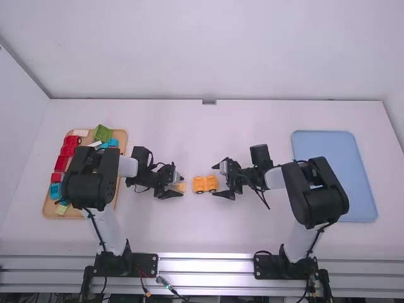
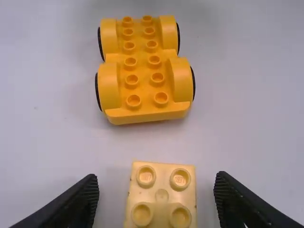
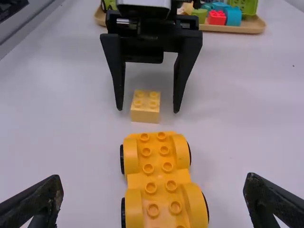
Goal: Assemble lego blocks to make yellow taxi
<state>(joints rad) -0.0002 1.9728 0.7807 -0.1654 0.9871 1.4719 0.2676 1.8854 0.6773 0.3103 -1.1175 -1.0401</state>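
Yellow block (image 2: 161, 195) is needing a square, level grip; my left end effector (image 2: 156, 179) is closing and right end effector (image 3: 154, 177) is standing open.

My left gripper (image 1: 181, 184) and right gripper (image 1: 216, 180) are black; I see an orange-yellow wheeled base (image 2: 141, 70) with black tyres (image 2: 193, 83), a paler yellow brick (image 2: 162, 184), a plain light-blue tray (image 1: 328, 145) and a tan tray (image 1: 124, 140).

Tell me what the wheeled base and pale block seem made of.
The wheeled base looks like hard moulded plastic with a satin finish: crisp studs, soft highlights. Its matt black wheels could be rubber or plastic. The pale block seems smooth plastic too, glossy on its studs.
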